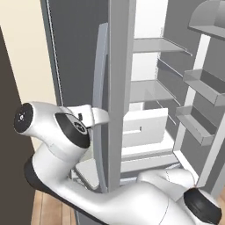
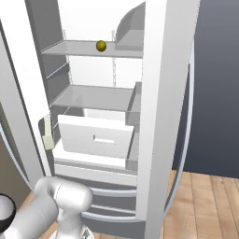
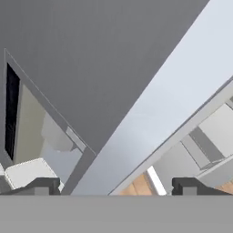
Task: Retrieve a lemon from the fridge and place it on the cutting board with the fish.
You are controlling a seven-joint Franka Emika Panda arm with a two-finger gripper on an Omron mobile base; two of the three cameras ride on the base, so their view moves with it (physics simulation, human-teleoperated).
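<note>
I'm seeing a cream wall (image 1: pixel 26 52) running along the left and a dark brown panel (image 1: pixel 9 110) sitting nearer on that side. Light wood flooring (image 2: pixel 205 205) is showing near right, a dark grey wall (image 2: pixel 217 84) standing behind it.

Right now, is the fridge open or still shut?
Open. The fridge doors stand swung out, baring white shelves and a drawer; the lemon sits on an upper shelf.
</note>
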